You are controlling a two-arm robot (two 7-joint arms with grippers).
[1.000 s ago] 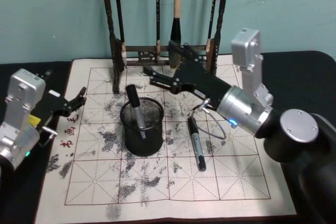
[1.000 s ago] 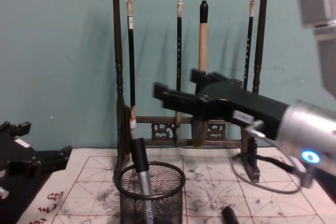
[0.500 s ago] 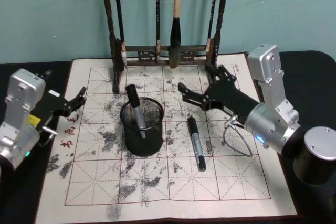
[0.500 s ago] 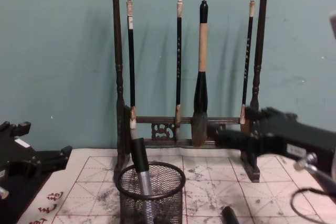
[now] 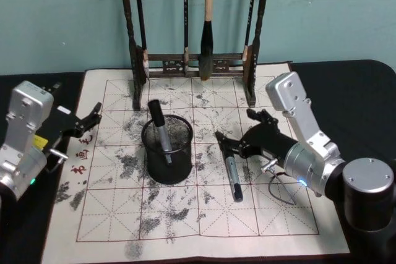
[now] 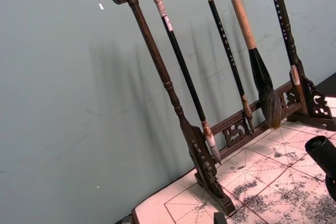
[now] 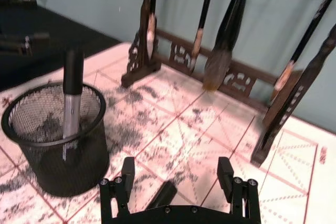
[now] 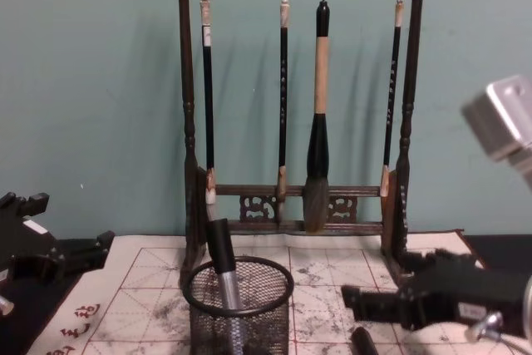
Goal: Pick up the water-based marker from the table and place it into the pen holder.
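The right claw has come down and drawn back toward the robot since half a second ago, when it hung higher and farther out toward the brush rack; a second ago it reached over the far side of the pen holder; its fingers stand wide apart, and in the right wrist view the claw straddles the dark capped end of the water-based marker without closing on it; the water-based marker lies flat on the ink-stained practice mat where it lay before, its cap between the fingers and its grey barrel running back under the claw's wrist; the pen holder stands unmoved just to the left of this claw, upright on the mat, with a second marker leaning in it, black cap up; the rack rises beyond the claw, its right post near the far finger, four brushes hanging from the top bar; the left claw stays parked at the mat's left edge, on the far side of the holder from the right claw, fingers apart, over the black tabletop.
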